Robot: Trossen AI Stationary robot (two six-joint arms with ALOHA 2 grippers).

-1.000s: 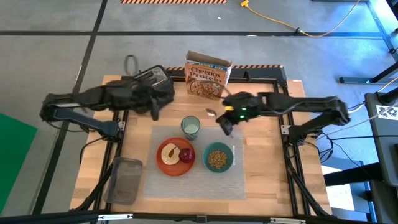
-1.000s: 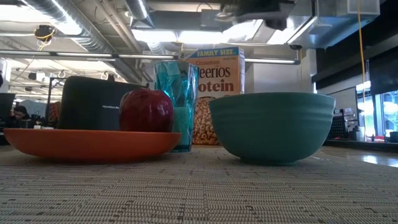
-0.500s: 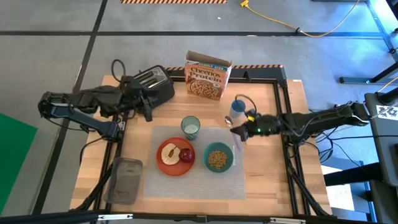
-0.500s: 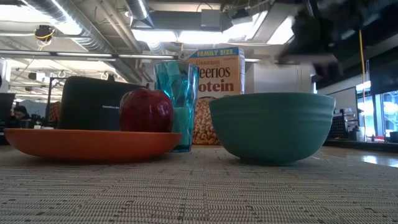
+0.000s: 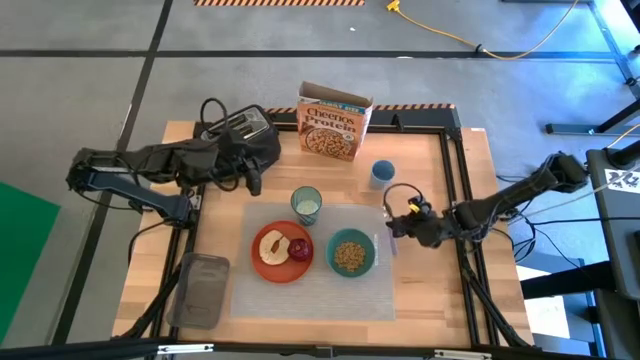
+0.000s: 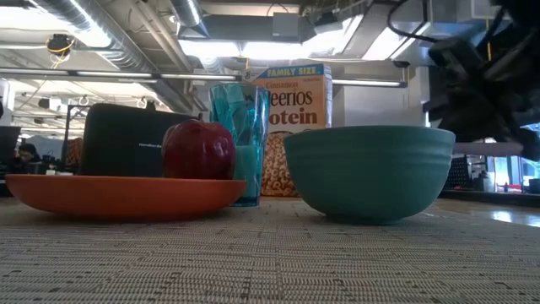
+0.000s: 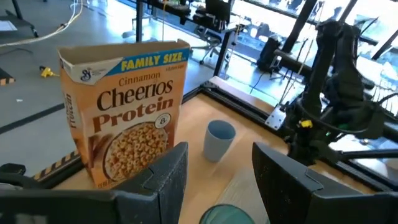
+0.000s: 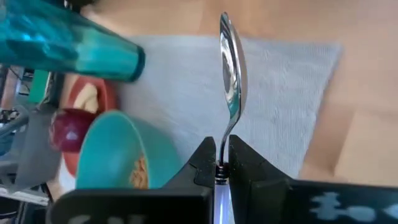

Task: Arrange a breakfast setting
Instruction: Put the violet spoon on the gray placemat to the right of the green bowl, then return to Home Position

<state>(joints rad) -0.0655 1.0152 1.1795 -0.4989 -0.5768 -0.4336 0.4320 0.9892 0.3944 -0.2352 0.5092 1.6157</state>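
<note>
Pinching the metal spoon (image 8: pixel 229 81) by its handle, fingers closed, right gripper (image 5: pixel 398 227) at the teal bowl's (image 5: pixel 351 253) 2 o'clock over the placemat (image 5: pixel 310 292) edge, spoon apparently lying 12-to-6, left gripper (image 7: pixel 214 180) open and farther off.

A: Lighting?
B: Bright, even; ceiling fixtures (image 6: pixel 253 46) glare in the low view.
A: Defects?
B: Right arm (image 6: pixel 481 76) blurred there; tumbler (image 8: pixel 68 46) soft in the right wrist view.
</note>
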